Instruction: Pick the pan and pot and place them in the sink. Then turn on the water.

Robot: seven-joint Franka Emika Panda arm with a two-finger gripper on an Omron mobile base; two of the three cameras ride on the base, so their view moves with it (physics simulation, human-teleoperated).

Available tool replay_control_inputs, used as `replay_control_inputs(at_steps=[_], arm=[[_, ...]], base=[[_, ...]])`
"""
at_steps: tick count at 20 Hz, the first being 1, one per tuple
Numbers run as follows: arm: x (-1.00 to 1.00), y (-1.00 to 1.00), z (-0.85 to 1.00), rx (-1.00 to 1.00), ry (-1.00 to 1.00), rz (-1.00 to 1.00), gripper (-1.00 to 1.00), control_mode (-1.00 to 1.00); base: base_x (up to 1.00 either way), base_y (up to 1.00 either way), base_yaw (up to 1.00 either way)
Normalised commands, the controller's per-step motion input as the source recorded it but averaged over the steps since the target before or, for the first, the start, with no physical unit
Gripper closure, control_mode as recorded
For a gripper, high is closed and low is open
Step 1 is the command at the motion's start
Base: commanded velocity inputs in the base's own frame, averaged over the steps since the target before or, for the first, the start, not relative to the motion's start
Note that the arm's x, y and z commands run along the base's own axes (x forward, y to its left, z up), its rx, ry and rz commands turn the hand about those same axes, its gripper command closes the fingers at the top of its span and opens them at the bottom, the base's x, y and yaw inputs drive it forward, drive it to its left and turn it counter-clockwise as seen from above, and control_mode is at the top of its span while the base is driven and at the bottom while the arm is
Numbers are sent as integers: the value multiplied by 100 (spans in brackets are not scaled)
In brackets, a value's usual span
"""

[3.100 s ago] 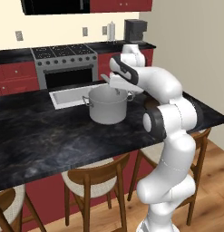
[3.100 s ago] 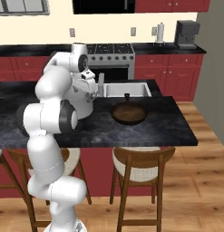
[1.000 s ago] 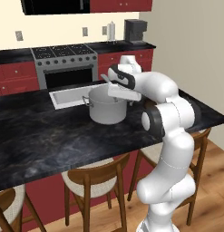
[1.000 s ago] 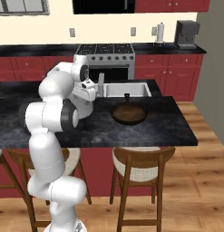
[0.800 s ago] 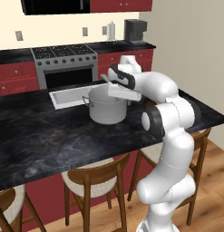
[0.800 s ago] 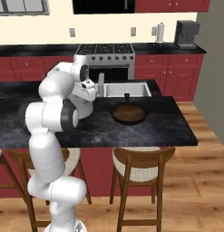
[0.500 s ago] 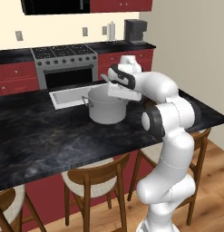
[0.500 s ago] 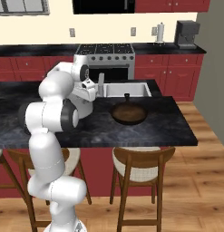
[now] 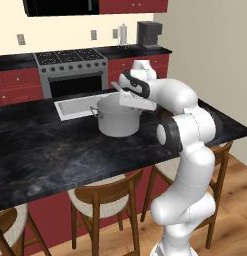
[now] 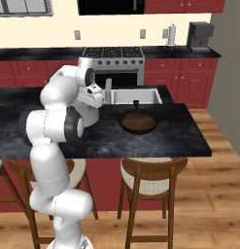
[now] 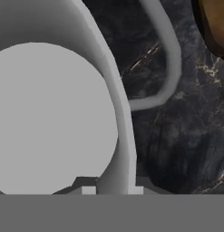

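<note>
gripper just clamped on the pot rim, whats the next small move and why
Probably a short straight lift. In the hand view the gripper is shut on the wall of the pot, one fingertip on each side, while the pot rests on the counter. The sink lies just behind it, so raise it clear first, then carry it back.

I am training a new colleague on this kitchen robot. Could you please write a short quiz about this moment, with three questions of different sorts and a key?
1. True or false: the pincer is shut on the wall of the pot.
2. Where is the pan now? A) in the sink; B) on the dark counter, in front of the sink; C) on the stove.
3. Fill in: seen from the hand view, the pot's inside is ____ (empty or full).

Key: 1 true; 2 B; 3 empty.
</note>
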Motion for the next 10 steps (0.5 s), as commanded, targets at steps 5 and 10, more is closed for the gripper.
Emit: replay_control_inputs(at_steps=[5,10], arm=[[-37,0,86,0,0,12,100,-100],[-78,0,56,0,-6,14,100,-100]], base=[[0,0,0],[0,0,0]])
